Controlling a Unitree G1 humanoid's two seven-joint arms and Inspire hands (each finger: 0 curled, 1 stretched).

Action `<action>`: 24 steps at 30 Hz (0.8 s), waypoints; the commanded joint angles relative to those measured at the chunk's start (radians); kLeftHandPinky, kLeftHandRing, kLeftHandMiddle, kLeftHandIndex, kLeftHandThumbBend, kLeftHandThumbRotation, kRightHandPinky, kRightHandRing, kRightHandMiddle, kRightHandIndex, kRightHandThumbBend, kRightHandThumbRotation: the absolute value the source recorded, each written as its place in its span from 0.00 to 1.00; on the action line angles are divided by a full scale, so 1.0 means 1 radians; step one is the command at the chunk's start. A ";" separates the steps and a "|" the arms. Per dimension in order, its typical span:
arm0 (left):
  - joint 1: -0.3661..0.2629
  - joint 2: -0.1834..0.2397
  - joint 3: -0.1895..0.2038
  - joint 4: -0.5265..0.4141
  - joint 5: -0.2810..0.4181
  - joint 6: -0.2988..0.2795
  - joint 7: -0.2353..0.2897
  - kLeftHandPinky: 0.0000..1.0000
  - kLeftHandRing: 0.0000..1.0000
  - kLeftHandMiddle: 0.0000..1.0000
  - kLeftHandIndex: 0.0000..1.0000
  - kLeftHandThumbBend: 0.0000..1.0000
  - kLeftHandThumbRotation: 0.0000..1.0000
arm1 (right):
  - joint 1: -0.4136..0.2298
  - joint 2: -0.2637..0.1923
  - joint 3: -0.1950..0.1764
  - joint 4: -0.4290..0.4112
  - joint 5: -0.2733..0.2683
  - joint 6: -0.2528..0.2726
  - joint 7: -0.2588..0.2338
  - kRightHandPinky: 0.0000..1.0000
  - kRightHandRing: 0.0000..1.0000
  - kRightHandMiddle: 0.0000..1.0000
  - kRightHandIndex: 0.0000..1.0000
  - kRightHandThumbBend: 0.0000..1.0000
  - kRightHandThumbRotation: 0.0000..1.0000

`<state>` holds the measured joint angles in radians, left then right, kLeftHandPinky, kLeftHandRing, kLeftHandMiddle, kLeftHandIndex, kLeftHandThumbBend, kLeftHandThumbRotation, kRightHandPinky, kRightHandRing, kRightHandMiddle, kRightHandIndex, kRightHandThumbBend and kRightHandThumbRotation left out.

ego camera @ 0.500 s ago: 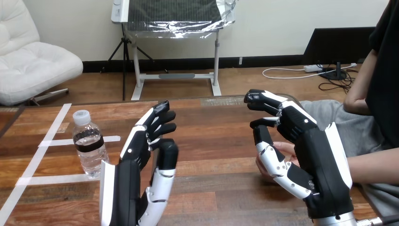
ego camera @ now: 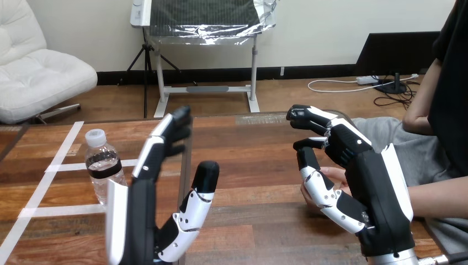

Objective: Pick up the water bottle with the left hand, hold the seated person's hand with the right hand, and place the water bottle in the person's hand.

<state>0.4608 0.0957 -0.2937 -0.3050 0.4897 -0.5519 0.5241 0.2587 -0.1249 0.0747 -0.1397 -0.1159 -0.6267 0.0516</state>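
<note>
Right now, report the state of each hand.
Left hand: open, beside the water bottle, holding nothing.
Right hand: over the person's hand; whether it grips cannot be told.

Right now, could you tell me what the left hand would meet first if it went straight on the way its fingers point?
Probably nothing: the left hand points across the wooden table, and the water bottle stands off to its left.

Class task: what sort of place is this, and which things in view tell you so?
Probably a robot test bench: white tape lines mark out the wooden table, and a water bottle stands by them.
</note>
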 commanded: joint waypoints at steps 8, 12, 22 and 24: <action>-0.043 -0.037 0.106 -0.051 0.193 -0.014 0.111 0.79 0.83 0.85 0.84 0.45 0.49 | -0.044 0.008 -0.003 0.010 0.007 -0.021 -0.002 0.62 0.77 0.82 0.73 0.25 0.26; -0.058 -0.034 0.134 -0.044 0.246 -0.010 0.156 0.79 0.83 0.85 0.84 0.47 0.47 | -0.044 0.007 -0.002 0.012 0.013 -0.021 0.002 0.62 0.77 0.82 0.73 0.25 0.26; -0.080 -0.036 0.191 -0.037 0.384 0.062 0.274 0.78 0.83 0.84 0.84 0.53 0.47 | -0.048 0.004 -0.007 0.019 -0.007 -0.034 -0.005 0.61 0.76 0.82 0.73 0.25 0.27; -0.084 -0.031 0.195 -0.035 0.401 0.075 0.289 0.77 0.83 0.84 0.85 0.53 0.47 | -0.048 0.004 -0.007 0.019 -0.006 -0.034 -0.005 0.61 0.76 0.82 0.73 0.25 0.27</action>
<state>0.4428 0.0957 -0.1353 -0.3178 0.8402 -0.5066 0.7674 0.2587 -0.1230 0.0750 -0.1191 -0.1199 -0.6320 0.0518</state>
